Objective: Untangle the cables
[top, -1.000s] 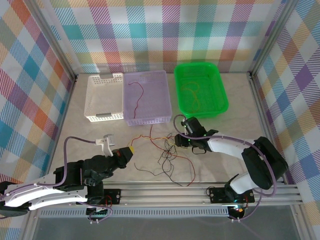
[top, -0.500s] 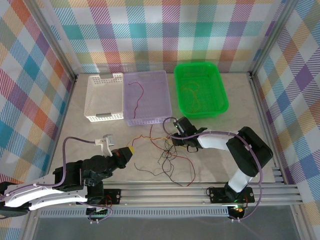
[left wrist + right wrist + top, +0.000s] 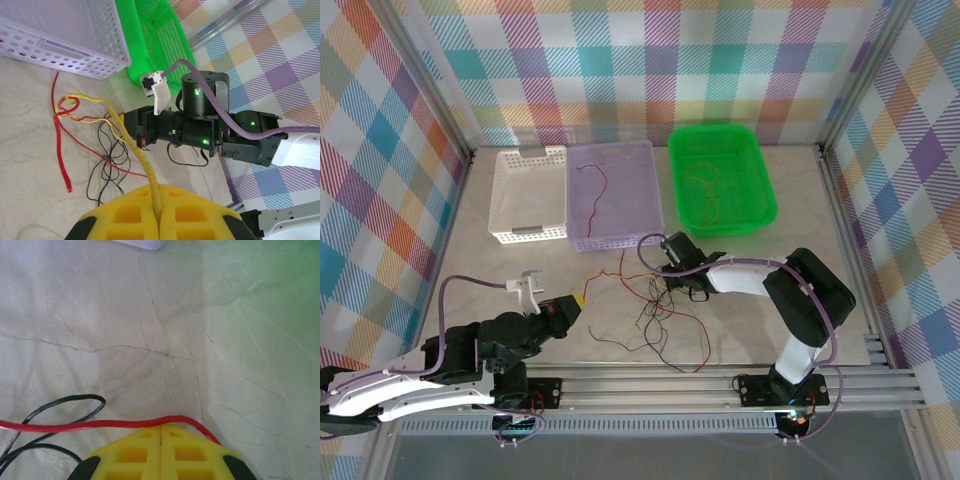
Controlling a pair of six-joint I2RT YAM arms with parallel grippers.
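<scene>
Loosely knotted on the pale marbled counter (image 3: 500, 265): thin red, yellow and black cables (image 3: 655, 305). Clamped tight in the left gripper (image 3: 159, 192), one yellow strand (image 3: 131, 145); running past the closed tips of the empty right gripper (image 3: 161, 432), one red strand (image 3: 100, 426), presumably to pull the knot apart. Behind, lilac plastic basket (image 3: 618, 240) and green plastic basket (image 3: 765, 212), likely for sorted strands. No readable writing.

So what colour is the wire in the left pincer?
Yellow wire; clearest in the left wrist view.
</scene>
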